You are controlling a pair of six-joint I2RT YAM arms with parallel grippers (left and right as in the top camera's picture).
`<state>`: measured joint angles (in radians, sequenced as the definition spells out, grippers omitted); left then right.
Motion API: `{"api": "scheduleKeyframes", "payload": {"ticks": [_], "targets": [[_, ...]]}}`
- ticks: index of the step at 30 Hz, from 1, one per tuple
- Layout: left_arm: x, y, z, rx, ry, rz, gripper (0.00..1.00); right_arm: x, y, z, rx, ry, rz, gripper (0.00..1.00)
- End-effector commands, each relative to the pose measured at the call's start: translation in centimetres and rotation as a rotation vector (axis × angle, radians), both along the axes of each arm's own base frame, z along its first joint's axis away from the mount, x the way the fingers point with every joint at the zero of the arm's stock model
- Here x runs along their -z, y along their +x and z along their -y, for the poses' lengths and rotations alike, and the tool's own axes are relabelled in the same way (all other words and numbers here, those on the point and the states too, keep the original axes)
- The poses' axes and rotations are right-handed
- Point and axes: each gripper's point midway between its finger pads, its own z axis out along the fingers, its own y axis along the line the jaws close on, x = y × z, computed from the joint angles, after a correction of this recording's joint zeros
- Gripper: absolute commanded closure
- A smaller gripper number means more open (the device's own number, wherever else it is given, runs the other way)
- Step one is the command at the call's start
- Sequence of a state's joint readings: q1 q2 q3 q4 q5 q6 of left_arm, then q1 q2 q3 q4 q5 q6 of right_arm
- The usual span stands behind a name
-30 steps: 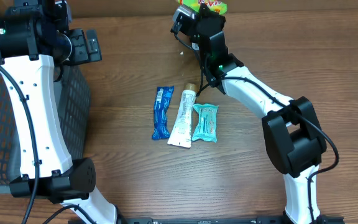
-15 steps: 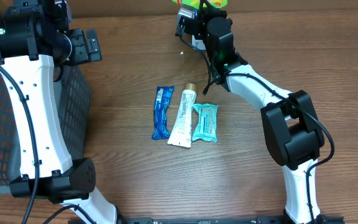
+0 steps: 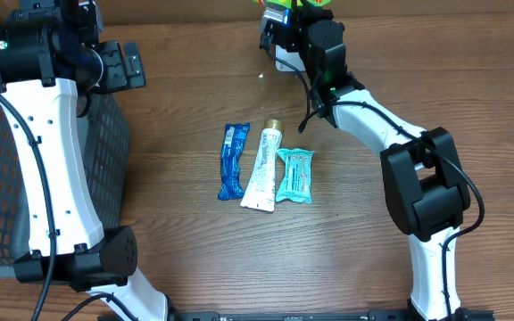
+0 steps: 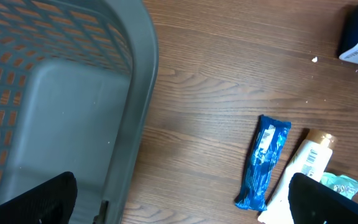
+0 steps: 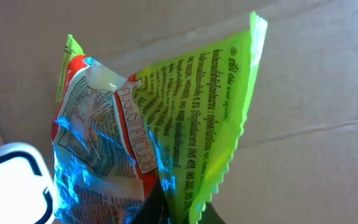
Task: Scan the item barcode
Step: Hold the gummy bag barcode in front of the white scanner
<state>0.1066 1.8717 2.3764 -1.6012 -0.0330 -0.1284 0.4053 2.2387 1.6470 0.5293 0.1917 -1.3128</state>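
A green snack packet (image 5: 179,112) with red and blue print is pinched at its lower edge by my right gripper (image 5: 180,210), which is shut on it. Overhead, that packet (image 3: 298,5) is at the table's far edge, partly cut off by the frame, just above a white scanner (image 3: 282,59). The scanner (image 5: 10,182) shows at the lower left of the right wrist view. My left gripper (image 4: 182,208) hangs open and empty over the basket rim (image 4: 143,93), far from the packet.
A blue packet (image 3: 232,161), a white tube (image 3: 262,168) and a teal packet (image 3: 294,176) lie side by side mid-table. The grey mesh basket (image 3: 110,147) fills the left side. A cardboard wall (image 5: 316,68) stands behind the held packet.
My right gripper has carried the green packet a little farther back, over the scanner. The left arm and the table items have not moved.
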Motion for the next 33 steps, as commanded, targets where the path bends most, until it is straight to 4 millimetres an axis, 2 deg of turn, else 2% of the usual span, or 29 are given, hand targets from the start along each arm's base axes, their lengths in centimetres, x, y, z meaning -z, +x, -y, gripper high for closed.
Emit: {"api": "scheduleKeyframes", "payload": {"ticks": [1,13,17,20,24,27,28,30,31,33], "targets": [[-1.7,-0.5,0.4,0.001,-0.006,0.050,0.00,-2.6,0.0,-0.7,-0.047,0.028,0.071,0.96],[-1.7,-0.5,0.4,0.001,-0.006,0.051,0.00,-2.9,-0.3,-1.2,-0.079,0.029,0.075,0.96],[-1.7,-0.5,0.4,0.001,-0.006,0.051,0.00,-5.3,-1.3,-2.0,-0.097,0.053,0.106,0.96],[-1.7,-0.5,0.4,0.001,-0.006,0.050,0.00,-7.6,-2.4,-2.6,-0.117,0.158,0.086,0.96],[-1.7,-0.5,0.4,0.001,-0.006,0.051,0.00,-6.9,-6.0,-5.0,-0.157,0.213,-0.161,0.96],[-1.7,-0.5,0.4,0.001,-0.006,0.050,0.00,-7.9,-9.2,-7.1,-0.208,0.399,-0.314,0.96],[-1.7,-0.5,0.4,0.001,-0.006,0.050,0.00,-8.8,-11.5,-8.4,-0.248,0.528,-0.413,0.96],[-1.7,-0.5,0.4,0.001,-0.006,0.050,0.00,-9.8,-13.7,-9.4,-0.269,0.693,-0.529,0.96],[-1.7,-0.5,0.4,0.001,-0.006,0.051,0.00,-10.2,-14.7,-9.6,-0.257,0.810,-0.607,0.96],[-1.7,-0.5,0.4,0.001,-0.006,0.050,0.00,-10.0,-16.2,-8.7,-0.159,1.047,-0.768,0.96]]}}
